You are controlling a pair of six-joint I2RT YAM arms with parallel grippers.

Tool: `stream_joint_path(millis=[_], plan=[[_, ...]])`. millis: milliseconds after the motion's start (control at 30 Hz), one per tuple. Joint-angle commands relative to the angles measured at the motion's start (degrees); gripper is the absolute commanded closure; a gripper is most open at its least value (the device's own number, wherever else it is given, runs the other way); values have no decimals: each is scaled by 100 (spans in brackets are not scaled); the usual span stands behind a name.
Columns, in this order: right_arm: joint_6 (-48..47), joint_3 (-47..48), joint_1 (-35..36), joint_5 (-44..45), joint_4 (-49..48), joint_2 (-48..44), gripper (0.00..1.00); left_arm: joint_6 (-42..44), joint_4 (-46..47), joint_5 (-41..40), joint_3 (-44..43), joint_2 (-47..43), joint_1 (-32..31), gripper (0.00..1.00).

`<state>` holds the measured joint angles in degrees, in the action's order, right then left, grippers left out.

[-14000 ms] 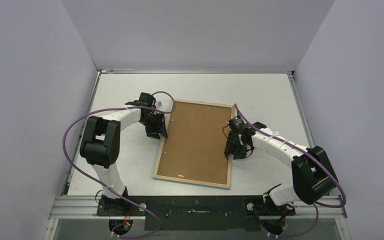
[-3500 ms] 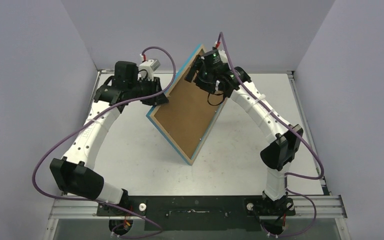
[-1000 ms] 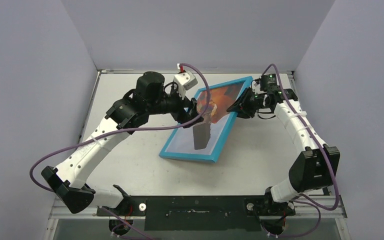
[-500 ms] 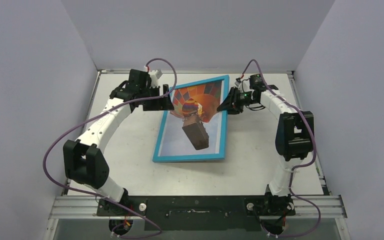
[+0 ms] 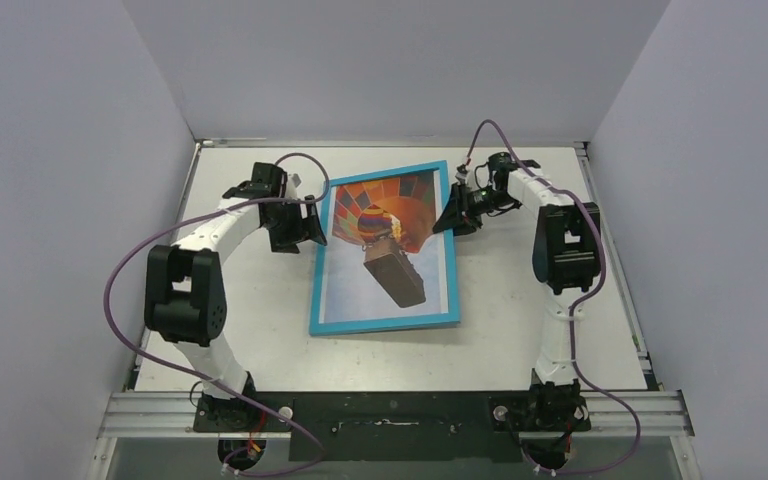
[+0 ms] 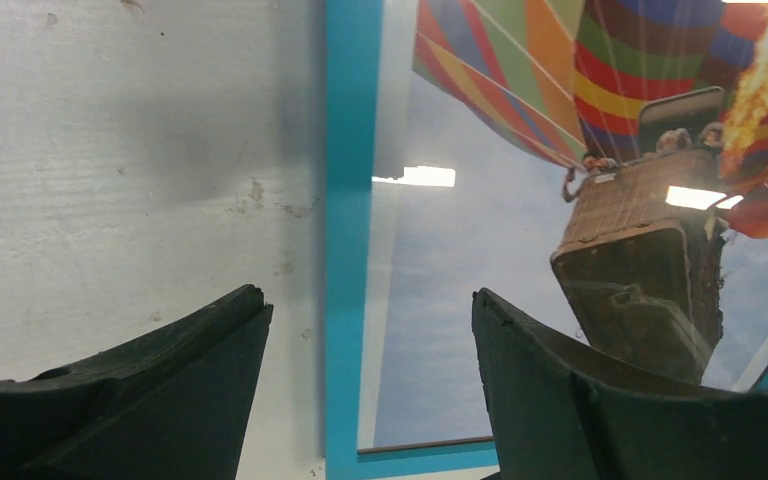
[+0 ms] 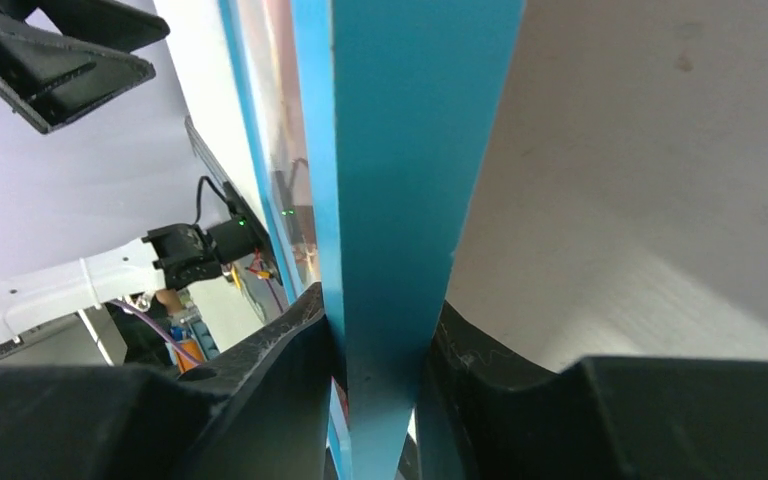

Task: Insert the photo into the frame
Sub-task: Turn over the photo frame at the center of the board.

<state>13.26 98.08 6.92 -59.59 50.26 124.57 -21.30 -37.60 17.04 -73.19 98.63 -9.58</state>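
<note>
We note that the frame (image 5: 385, 325), which stood raised between the arms with its brown back to the top camera a few seconds ago, has been turned over and lowered. It now lies face up, with its right edge still held above the table (image 5: 260, 340), between the two arms. The photo (image 5: 385, 250) shows behind the glazing inside the blue border, so we judge the insertion done and only the set-down left to finish. The right gripper (image 5: 450, 218) is clamped on the frame's far right edge; its wrist view shows the blue edge (image 7: 400, 200) pinched between both fingers. The left gripper (image 5: 305, 225) has its fingers apart and grips nothing; its wrist view shows them straddling the left border (image 6: 345, 250) from above. The gripped edge does not yet rest on the table. Once it does, we judge that the right gripper can let go.
</note>
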Motion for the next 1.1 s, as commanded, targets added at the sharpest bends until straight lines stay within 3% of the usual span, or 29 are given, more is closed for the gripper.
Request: stream_joint_path(millis=[0, 167, 433, 500, 667, 867, 900, 933, 967, 1067], plan=[[-1284, 551, -20, 274, 598, 286, 69, -61, 261, -21, -22, 491, 98, 28], [-1282, 506, -18, 431, 571, 361, 60, -198, 383, -204, -37, 814, 144, 30], [-813, 244, -132, 780, -45, 162, 39, -339, 935, 238, 72, 984, 216, 28], [-696, 126, -195, 922, -197, 0, 39, -336, 870, 221, -1, 996, 211, 28], [-297, -290, -332, 1774, -557, -587, 32, -233, 510, -160, -149, 732, 216, 29], [481, -1119, -356, 3722, -998, -1840, 28, -118, -110, -431, -310, 168, 234, 29], [609, -1298, -354, 4061, -1048, -2114, 28, -127, -201, -460, -330, 35, 237, 28], [745, -1472, -350, 4371, -1072, -2490, 27, -129, -294, -468, -355, -88, 238, 21], [881, -1660, -349, 4680, -1091, -2812, 26, -127, -387, -461, -381, -218, 239, 6], [1209, -2248, -314, 5241, -1068, -3723, 15, -32, -638, -415, -452, -633, 238, 3]])
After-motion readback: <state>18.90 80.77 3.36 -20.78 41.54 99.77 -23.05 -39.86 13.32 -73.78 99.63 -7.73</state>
